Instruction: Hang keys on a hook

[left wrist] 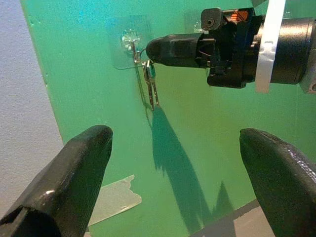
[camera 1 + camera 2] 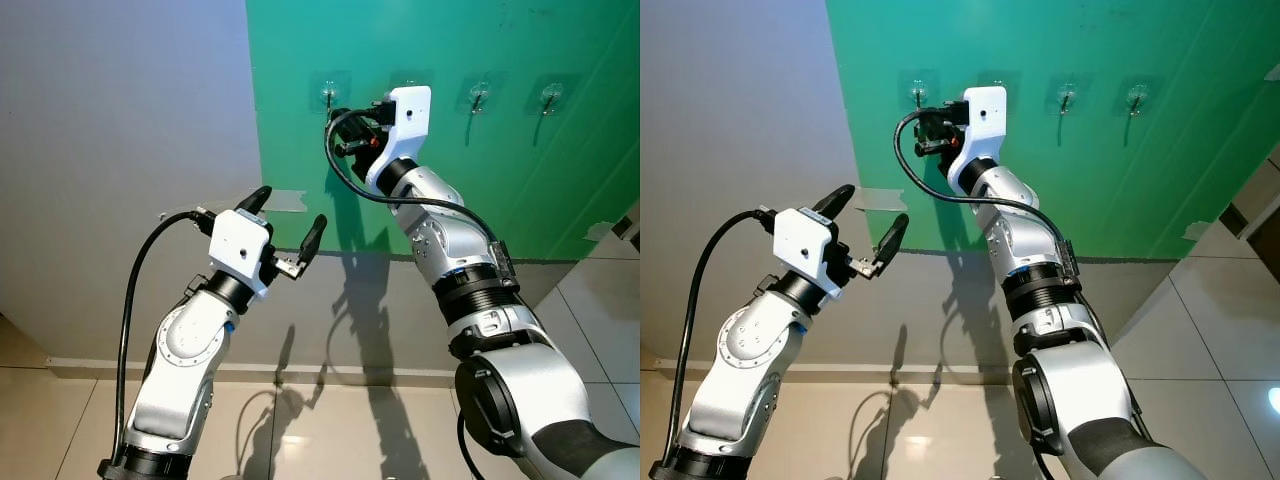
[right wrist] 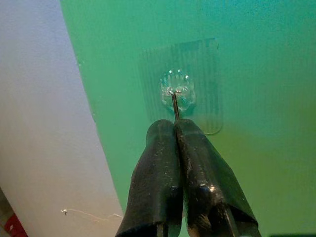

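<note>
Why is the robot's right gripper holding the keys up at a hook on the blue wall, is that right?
Not quite. The wall is green, not blue. The left wrist view shows the right gripper shut on the keys at the clear hook stuck on the green wall. The left gripper hangs open, lower down.

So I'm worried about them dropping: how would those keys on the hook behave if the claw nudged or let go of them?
The keys hang from a thin ring by the wire hook, so they would likely swing loosely. They look small and metal, probably light and slippery. The right claw is shut at the ring, so a sideways nudge might lift it off.
</note>
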Robot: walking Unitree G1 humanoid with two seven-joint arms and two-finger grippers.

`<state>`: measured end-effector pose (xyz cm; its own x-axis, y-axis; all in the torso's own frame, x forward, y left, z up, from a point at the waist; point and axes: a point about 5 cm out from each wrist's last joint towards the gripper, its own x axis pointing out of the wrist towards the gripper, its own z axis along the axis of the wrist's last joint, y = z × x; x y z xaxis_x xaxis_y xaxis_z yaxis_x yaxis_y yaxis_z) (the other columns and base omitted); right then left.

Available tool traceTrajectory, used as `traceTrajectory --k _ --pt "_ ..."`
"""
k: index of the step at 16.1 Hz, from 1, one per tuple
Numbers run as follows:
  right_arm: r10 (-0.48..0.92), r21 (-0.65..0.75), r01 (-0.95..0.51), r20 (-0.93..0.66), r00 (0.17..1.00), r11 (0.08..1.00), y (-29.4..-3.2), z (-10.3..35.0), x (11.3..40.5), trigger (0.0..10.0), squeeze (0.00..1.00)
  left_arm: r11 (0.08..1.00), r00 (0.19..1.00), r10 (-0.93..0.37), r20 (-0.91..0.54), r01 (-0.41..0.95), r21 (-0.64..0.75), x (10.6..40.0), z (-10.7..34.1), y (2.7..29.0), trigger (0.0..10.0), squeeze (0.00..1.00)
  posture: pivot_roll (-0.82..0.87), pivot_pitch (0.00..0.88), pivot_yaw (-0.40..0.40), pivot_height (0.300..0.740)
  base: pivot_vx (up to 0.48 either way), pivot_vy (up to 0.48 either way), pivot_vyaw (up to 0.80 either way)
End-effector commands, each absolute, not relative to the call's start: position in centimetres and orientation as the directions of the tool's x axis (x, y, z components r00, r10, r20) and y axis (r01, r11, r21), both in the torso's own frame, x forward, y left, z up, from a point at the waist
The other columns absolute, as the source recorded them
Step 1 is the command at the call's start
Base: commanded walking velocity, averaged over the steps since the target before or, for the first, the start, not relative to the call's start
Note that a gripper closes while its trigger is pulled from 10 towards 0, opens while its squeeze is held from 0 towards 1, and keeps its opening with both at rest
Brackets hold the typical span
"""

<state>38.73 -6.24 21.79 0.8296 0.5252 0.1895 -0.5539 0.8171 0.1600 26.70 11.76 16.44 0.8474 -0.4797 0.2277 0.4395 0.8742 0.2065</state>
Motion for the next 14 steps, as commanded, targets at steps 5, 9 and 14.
traceTrajectory --k 5,9,14 --pt "0.568 0.121 -0.598 0.213 0.795 0.792 -6.19 22.4 38.59 10.0 0.0 0.861 0.835 -0.504 0.222 0.464 0.21 26.71 16.53 11.61 10.0 0.0 -0.04 0.0 -0.01 0.74 0.0 0.0 0.0" --pt "0.575 0.135 -0.613 0.238 0.783 0.778 -5.95 22.92 38.61 10.0 0.0 0.86 0.834 -0.505 0.221 0.465 0.21 26.8 16.51 11.69 10.0 0.0 -0.04 0.0 -0.008 0.74 0.0 0.0 0.0" --pt "0.534 0.163 -0.575 0.235 0.812 0.802 -5.9 23.28 39.18 10.0 0.0 0.858 0.833 -0.508 0.22 0.468 0.212 26.57 16.49 11.63 10.0 0.0 -0.04 0.0 -0.011 0.74 0.0 0.0 0.0"
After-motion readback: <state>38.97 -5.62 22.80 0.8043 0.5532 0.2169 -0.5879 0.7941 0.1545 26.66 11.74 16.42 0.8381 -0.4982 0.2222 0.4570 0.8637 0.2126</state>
